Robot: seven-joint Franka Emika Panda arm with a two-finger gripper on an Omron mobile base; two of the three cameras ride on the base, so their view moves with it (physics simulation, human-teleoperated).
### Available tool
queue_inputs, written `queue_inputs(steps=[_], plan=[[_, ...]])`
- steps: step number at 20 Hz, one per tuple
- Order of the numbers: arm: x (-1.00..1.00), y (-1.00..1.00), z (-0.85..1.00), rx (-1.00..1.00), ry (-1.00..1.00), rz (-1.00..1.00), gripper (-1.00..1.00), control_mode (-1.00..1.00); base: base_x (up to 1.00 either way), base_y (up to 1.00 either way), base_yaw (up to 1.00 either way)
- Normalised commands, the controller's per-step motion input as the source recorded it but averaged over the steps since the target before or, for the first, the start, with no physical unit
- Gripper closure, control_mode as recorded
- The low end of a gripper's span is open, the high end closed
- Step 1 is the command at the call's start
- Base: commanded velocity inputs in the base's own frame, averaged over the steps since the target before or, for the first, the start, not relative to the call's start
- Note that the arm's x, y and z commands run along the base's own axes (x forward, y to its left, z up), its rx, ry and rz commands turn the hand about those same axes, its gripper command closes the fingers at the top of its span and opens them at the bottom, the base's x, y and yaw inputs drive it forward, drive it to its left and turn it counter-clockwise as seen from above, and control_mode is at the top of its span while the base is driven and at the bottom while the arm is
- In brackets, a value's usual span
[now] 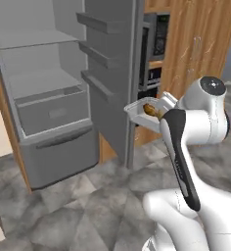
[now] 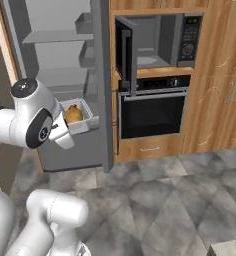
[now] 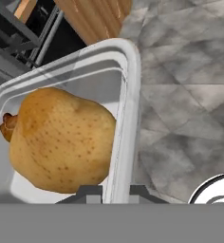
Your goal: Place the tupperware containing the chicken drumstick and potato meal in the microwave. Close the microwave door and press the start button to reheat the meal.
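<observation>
**Clear-plastic tupperware carried in mid-air, microwave not yet reached**

Clear-whitish plastic of the tupperware (image 3: pixel 126 95) was seen pinched at one rim wall between the two dark fingertips (image 3: pixel 90 191) of the gripper (image 3: pixel 115 190); the jaws were drawn nearly together on that thin wall, so the container was judged held. It was carried in the air, apart from every surface, just in front of the edge of the open fridge door (image 2: pixel 102 85) and below and to the left of the microwave (image 2: pixel 162 42).

The chicken drumstick and potato meal (image 3: pixel 61 137) was noted inside: one large golden lump, with a smaller orange end showing behind it. In the right base view the tray (image 2: pixel 80 116) was seen tipped somewhat toward the camera.

The microwave door (image 2: pixel 126 55) was recorded swung open, edge-on to the camera, with the grey cavity (image 2: pixel 152 47) exposed. The oven (image 2: pixel 152 112) stood directly beneath.

Judged requirements for the carry:
- The tray should be brought level before it is raised, since a one-sided rim grip leaves the far end unsupported and the food free to roll.
- The fridge door edge should be cleared first, then the tray lifted above the cavity floor.
- Entry should be made to the right of the open microwave door, long side leading, so the flared rim is not caught on the frame.
- Release should be made only once the base is resting on the cavity floor.
</observation>
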Motion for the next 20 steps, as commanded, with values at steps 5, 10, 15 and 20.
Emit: queue_inputs(steps=[5, 10, 15, 20], plan=[[0.0, 0.0, 0.0, 0.0, 0.0, 0.0, 1.0, 1.0, 0.16, -0.04, -0.62], [0.0, 0.0, 0.0, 0.0, 0.0, 0.0, 1.0, 1.0, 0.44, -0.02, -0.58], [0.0, 0.0, 0.0, 0.0, 0.0, 0.0, 1.0, 1.0, 0.82, 0.23, -0.39], [0.0, 0.0, 0.0, 0.0, 0.0, 0.0, 1.0, 1.0, 1.0, 0.39, -0.29]])
